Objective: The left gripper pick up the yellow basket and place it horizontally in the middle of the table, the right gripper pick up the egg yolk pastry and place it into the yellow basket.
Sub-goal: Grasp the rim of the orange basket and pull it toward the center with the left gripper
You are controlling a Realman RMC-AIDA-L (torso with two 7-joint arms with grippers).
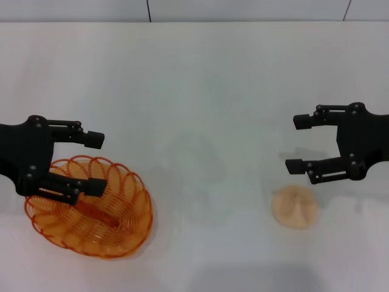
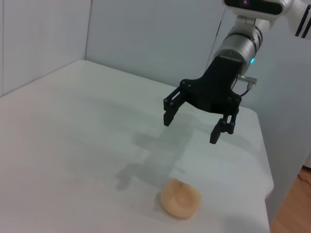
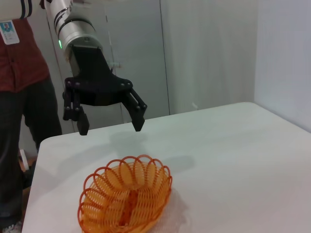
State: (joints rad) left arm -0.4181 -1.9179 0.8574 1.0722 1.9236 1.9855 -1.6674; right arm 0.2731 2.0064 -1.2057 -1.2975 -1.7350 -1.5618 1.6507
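Nothing has been picked up yet, as far as I can judge: the yellow basket [image 1: 89, 207] sits in the lower left of the head view, close to the table's [image 1: 200, 109] near edge and nowhere near the middle, so the first step, the basket pick, looks to be the one in hand. The left gripper [image 1: 96, 163] hangs above the basket's upper left rim with its fingers spread wide and holding nothing; from the right wrist view it [image 3: 111, 125] is clearly up in the air, apart from the basket [image 3: 126, 199]. The next move, I'd say, calls for it to come down and close on the scalloped rim, then carry the basket toward the centre and turn it. The basket is oval, and in the head view its long axis runs on a slant from upper left to lower right, so it would need some rotation to lie level across the frame. The right gripper [image 1: 294, 142] waits in the right of the head view, also wide open and empty, just above the egg yolk pastry [image 1: 294, 207], which lies at lower right, dome up, well apart from the basket.
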